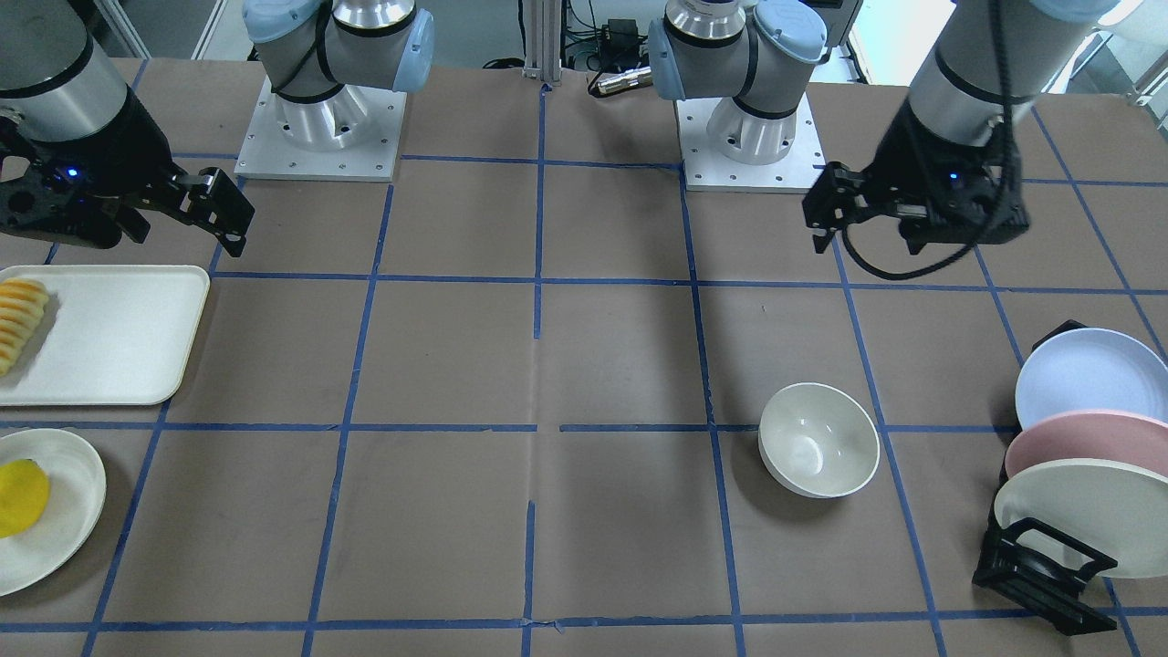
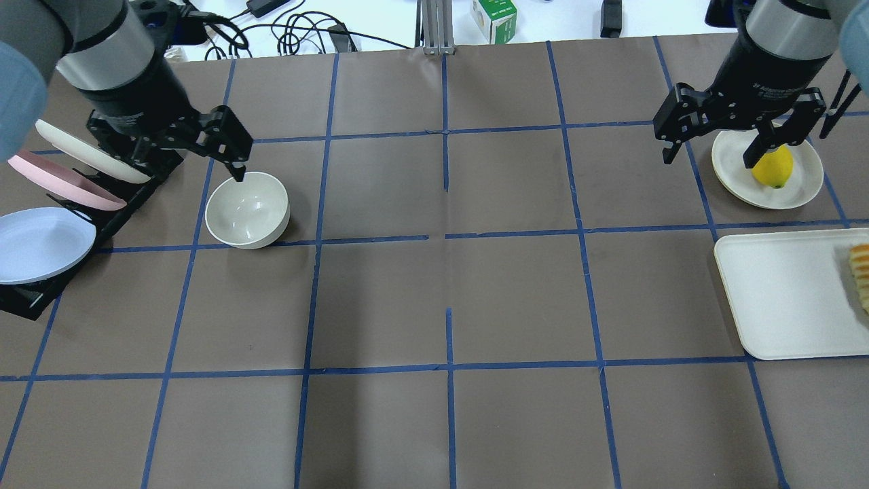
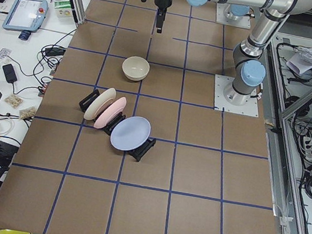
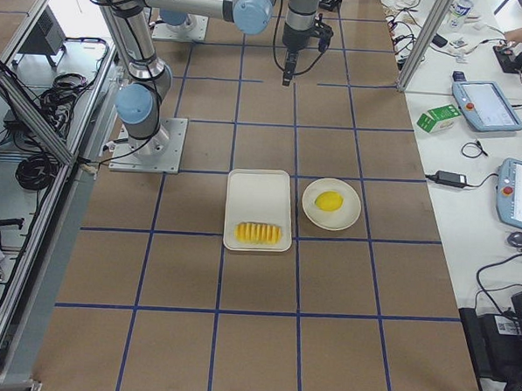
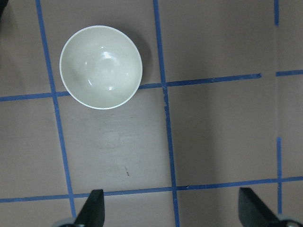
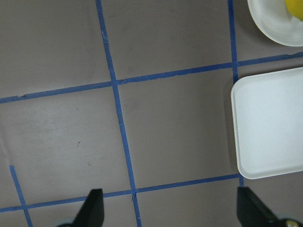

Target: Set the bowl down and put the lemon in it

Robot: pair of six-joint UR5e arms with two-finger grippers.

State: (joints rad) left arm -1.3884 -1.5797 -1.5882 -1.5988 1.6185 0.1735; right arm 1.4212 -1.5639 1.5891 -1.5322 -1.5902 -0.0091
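The cream-white bowl (image 2: pixel 248 209) stands upright and empty on the brown table, also seen in the front view (image 1: pixel 818 440) and the left wrist view (image 5: pixel 101 67). My left gripper (image 2: pixel 187 159) hovers open and empty high above the table, just beside the bowl; its fingertips frame bare table in the wrist view. The yellow lemon (image 2: pixel 774 173) lies on a flat cream plate (image 2: pixel 733 180), also seen in the front view (image 1: pixel 20 497) and at the corner of the right wrist view (image 6: pixel 296 7). My right gripper (image 2: pixel 709 156) hangs open and empty, high up beside that plate.
A black rack (image 2: pixel 27 302) by the bowl holds a blue (image 2: pixel 41 243), a pink (image 2: pixel 61 183) and a cream plate (image 2: pixel 88 153). A white tray (image 2: pixel 787 292) with a ridged bread roll lies next to the lemon's plate. Blue tape lines grid the table.
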